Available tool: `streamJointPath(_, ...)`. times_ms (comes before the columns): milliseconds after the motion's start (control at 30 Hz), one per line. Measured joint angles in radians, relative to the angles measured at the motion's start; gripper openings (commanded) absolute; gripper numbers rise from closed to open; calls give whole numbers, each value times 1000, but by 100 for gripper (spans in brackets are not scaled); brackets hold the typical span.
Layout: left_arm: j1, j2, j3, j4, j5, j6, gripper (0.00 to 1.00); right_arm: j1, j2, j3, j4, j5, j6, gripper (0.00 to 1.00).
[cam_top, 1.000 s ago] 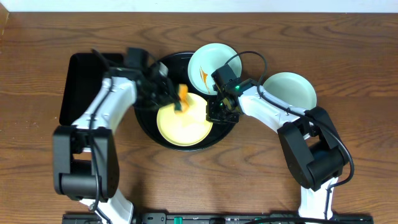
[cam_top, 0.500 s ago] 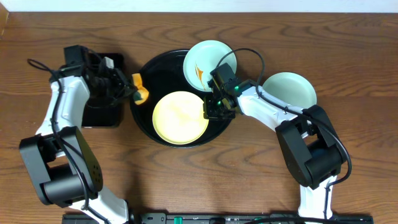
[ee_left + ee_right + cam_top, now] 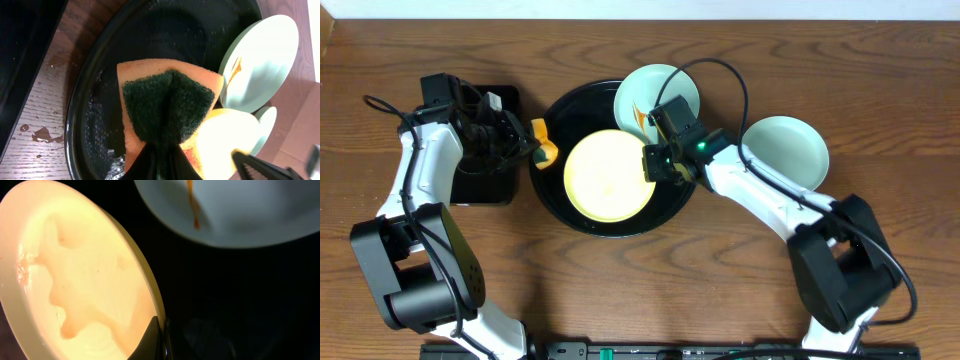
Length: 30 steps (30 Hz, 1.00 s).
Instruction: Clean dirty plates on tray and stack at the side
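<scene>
On the tray [image 3: 575, 105], right gripper [image 3: 656, 167] pinches yellow plate [image 3: 605, 177] at its rim

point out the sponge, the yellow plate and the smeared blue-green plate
sponge [image 3: 167, 112], left wrist view, green scrub face
yellow plate [image 3: 605, 175], overhead view, centre
smeared blue-green plate [image 3: 645, 88], overhead view, bare upper part

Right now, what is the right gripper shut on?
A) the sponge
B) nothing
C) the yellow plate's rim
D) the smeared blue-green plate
C: the right gripper pinches the rim of the yellow plate, seen close up in the right wrist view; the sponge is in the left gripper.
</scene>
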Motion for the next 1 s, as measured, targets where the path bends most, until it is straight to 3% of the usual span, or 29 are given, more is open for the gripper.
streamJointPath(467,0,0,0,-15,-11,18,7,65,-38,0,22,296,-19,1)
streamJointPath(1000,0,0,0,-15,-12,18,8,111,-212,0,26,616,-91,1)
